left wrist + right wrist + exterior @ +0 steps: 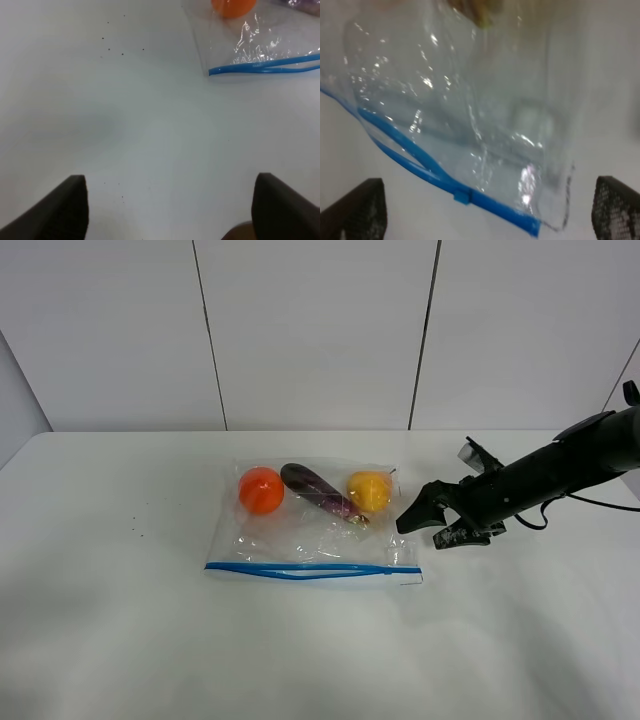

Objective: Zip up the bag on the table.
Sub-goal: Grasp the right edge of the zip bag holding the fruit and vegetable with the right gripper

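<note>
Jaws gaping wide and empty on left gripper (172, 210) and right gripper (425, 530), judging the bag (310, 535) light, limp, slippery, aiming for its blue slider (462, 196).

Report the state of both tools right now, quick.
Left tool: open, holding nothing, over the table.
Right tool: open, holding nothing, beside the slider end of the bag.
</note>
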### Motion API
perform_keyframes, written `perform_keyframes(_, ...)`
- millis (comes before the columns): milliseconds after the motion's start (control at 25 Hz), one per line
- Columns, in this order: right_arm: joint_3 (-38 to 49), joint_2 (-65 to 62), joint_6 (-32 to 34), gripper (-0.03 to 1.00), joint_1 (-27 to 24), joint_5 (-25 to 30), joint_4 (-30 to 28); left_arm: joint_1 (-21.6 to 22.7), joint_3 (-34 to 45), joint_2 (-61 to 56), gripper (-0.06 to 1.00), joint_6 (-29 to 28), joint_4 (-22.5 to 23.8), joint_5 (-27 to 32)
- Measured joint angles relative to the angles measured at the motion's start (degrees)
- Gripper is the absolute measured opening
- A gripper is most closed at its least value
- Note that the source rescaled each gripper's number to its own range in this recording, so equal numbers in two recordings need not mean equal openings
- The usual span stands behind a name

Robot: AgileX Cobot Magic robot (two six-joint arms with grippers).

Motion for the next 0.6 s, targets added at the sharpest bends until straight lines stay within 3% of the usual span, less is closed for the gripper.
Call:
perform_keyframes(120, -1.20, 2.52, -0.44, 0.94, 0.00, 3.11, 0.20, 0.00, 0.00, 0.00, 0.88, 0.00, 0.00, 0.00)
perform_keyframes(360, -1.31, 5.14, -2.04, 0.93, 0.00, 3.48, 1.20, 0.00, 0.00, 0.00, 0.88, 0.00, 0.00, 0.00)
perform_keyframes(600, -1.35, 7.71, -7.63, 0.93, 0.00, 4.60, 7.20, 0.00, 0.00, 0.00, 0.88, 0.00, 0.00, 0.00)
